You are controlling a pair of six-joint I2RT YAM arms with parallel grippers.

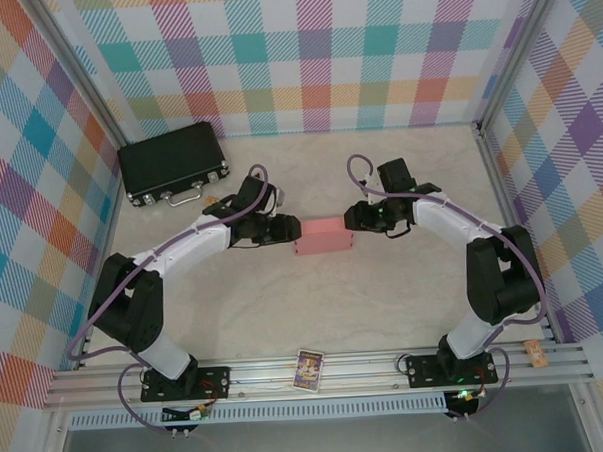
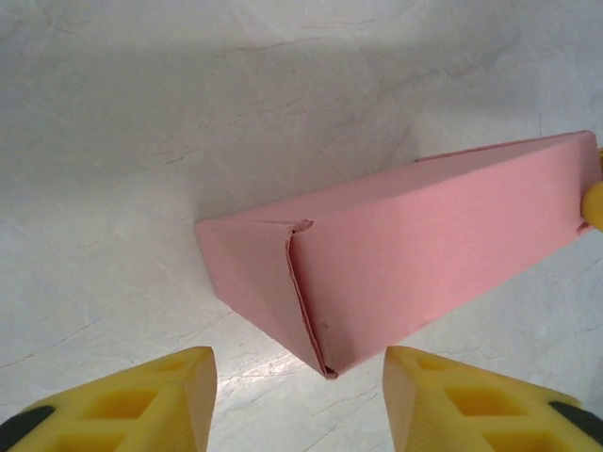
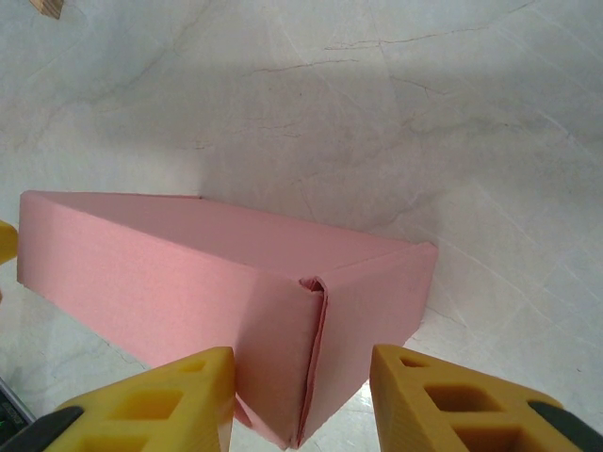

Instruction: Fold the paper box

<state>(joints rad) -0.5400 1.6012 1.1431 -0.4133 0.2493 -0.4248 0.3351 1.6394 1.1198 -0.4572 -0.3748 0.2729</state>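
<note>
I see pale stone-look table point(image 1: 385, 302), bright checked walls point(image 1: 314, 55) all round. Paper box point(image 1: 323, 236) mid-table, pink, long, closed up. Top view gives black case point(image 1: 172, 164) back left; wrist views give tucked flap edges at box ends. Left gripper point(image 2: 300, 395), right gripper point(image 3: 301, 400) — one at each box end, fingers apart, box corner between, nothing held.

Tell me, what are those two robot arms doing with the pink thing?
They are folding a pink paper box. It already looks like a closed box, lying in the middle of the table. The left hand is at one end and the right hand at the other. Both hands are open, each with a corner of the box in front of its fingers.
</note>
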